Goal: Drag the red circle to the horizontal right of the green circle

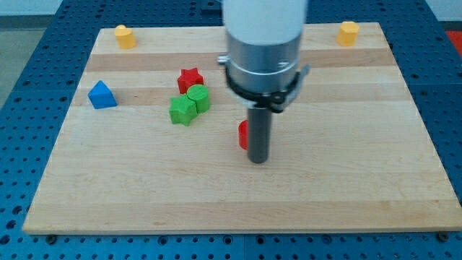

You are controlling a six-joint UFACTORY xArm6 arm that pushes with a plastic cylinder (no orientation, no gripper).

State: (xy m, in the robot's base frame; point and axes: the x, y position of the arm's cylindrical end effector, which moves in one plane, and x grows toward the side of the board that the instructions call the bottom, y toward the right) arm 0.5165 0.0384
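Although the small red circle block (243,134) is mostly hiding behind my tip (258,159), it is sitting right of the green circle block (198,97) but lower, toward the view's bottom, so lifting it level is remaining. The green star-like block (182,110) and red star block (190,78) are touching the green circle. The wooden surface (361,166) is lying open rightward; having no fingers, the rod is pinching nothing.

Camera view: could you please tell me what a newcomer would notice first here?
The big white and grey arm dominates the top centre, my tip resting mid-board, half hiding the red circle on its left. Left of that, the red star, green circle and another green block huddle together.
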